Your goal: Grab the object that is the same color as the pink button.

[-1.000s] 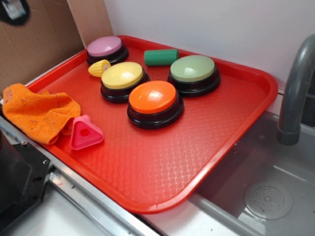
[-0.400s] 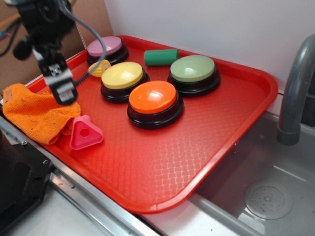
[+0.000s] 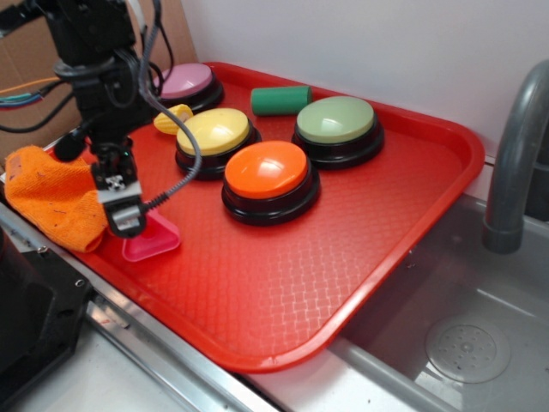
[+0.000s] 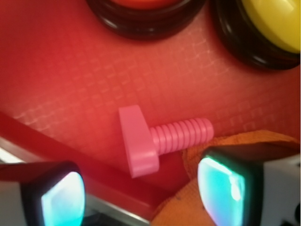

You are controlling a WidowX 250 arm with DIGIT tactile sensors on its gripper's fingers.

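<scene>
Open wide, the end effector (image 4: 141,193) hangs over the little pink screw piece (image 4: 157,139) at the tray's (image 3: 412,223) lower left edge; it looks light, hard and slippery, so pinch its flat head.

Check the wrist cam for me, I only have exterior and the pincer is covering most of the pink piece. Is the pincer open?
Observer: Open. In the wrist view the pincer has its fingers wide apart, closed on nothing.
Operator: What shape is the piece from there?
Observer: The pink piece is a toy bolt lying on its side, with a flat head and a threaded shank. It sits just ahead of the fingertips, not yet between them.
Operator: Anything crowding it?
Observer: The orange cloth lies right at the shank's tip and runs behind one finger.
</scene>
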